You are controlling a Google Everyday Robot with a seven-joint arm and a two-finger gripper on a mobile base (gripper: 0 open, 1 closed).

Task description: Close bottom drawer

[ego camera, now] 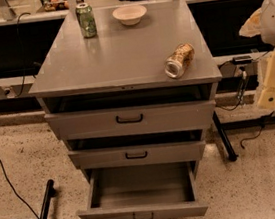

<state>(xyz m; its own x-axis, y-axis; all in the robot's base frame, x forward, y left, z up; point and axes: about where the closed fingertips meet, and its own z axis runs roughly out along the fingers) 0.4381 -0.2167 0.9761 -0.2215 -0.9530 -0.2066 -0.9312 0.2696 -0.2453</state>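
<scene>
The bottom drawer (141, 194) of the grey metal cabinet is pulled far out, and its inside is bare. Its slim front panel (141, 214) faces me low in the view, with a small dark handle (142, 216) at its centre. The middle drawer (137, 155) and the top drawer (130, 118) each stand a little way out. My arm and gripper (273, 94) are at the right edge of the view, cream and white, level with the cabinet top. The gripper is well to the right of the cabinet and touches none of the drawers.
On the cabinet top (120, 53) a green can (86, 20) stands at the back, a white bowl (129, 14) sits beside it, and a tan can (179, 60) lies on its side near the right front. A black pole (44, 209) and cables are on the floor at the left, and a black table leg (225, 140) stands at the right.
</scene>
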